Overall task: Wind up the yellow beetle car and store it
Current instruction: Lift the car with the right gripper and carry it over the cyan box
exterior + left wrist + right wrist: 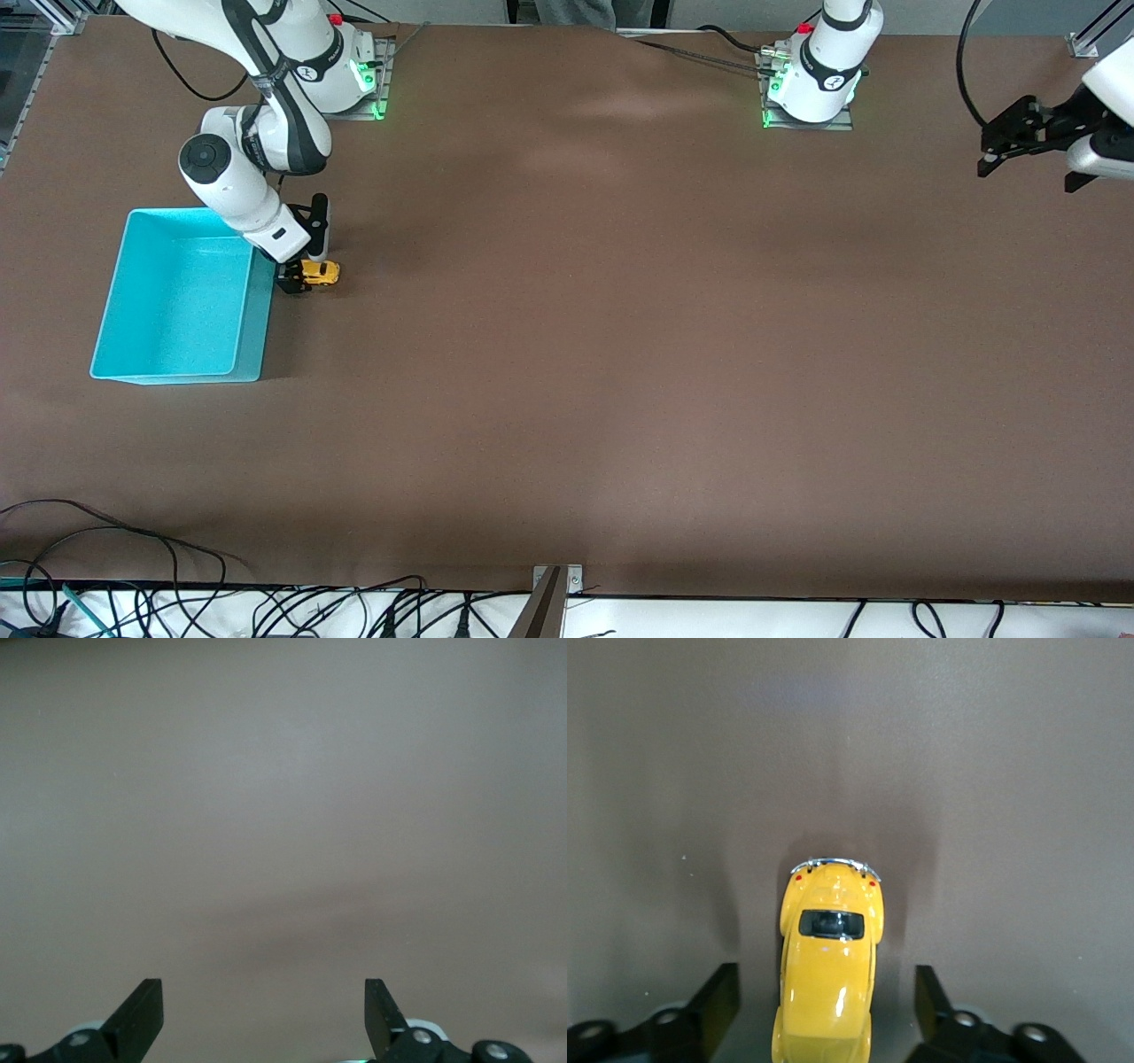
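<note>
The right hand (827,1010) straddles the tiny yellow beetle toy car (827,970) on the brown surface (620,354), fingers apart, not touching it; the left hand (264,1010) waits, released.

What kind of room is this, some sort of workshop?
Probably a robotics lab: two arms are bolted along a brown table, cables trail at its edge, and the only props are a yellow beetle car beside a turquoise bin.

Left claw (264,1014) spread wide, over bare brown table (283,815)
</note>
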{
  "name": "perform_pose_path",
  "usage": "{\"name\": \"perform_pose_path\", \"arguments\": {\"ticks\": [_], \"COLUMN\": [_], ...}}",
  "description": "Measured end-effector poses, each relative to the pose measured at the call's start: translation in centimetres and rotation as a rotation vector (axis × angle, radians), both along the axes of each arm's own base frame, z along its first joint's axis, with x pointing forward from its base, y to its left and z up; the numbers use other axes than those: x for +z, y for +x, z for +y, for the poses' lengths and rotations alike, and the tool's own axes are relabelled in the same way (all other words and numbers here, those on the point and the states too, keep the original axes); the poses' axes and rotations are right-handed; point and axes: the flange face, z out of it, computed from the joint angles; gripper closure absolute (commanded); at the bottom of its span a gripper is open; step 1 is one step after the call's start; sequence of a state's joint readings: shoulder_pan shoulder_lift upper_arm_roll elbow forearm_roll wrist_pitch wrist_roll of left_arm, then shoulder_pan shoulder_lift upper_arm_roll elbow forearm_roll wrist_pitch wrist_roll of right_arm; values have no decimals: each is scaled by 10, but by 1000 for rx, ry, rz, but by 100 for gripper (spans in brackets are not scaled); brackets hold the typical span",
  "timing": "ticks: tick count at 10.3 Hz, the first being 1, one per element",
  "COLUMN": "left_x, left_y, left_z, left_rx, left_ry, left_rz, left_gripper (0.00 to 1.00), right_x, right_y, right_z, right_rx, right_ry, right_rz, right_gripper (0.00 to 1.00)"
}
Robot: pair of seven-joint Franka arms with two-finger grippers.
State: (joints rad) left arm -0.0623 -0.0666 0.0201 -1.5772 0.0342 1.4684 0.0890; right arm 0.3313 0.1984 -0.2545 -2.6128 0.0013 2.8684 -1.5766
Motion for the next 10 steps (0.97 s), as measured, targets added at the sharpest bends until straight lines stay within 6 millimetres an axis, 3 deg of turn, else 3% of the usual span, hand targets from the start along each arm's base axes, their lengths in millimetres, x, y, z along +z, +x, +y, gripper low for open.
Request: {"name": "perform_pose_path", "arguments": {"ticks": [3, 5, 7, 10], "left_x": [12, 14, 9, 5], "left_y": [9, 11, 14, 16], "left_z": [-26, -26, -17, 2], "left_rx": [112, 125, 144, 196], "left_ry": [9, 10, 11, -61], "left_rz": [10, 12, 23, 44], "left_gripper": [0, 0, 0, 0], "right_x": [2, 11, 45, 116], "right_y": [2, 8, 20, 44], "right_z": [0, 2, 6, 9], "right_rx": [5, 7, 8, -1], "right_ry": [1, 6, 28, 57], "right_rz": [-9, -34, -77, -64], "right_gripper": [100, 100, 100, 100]}}
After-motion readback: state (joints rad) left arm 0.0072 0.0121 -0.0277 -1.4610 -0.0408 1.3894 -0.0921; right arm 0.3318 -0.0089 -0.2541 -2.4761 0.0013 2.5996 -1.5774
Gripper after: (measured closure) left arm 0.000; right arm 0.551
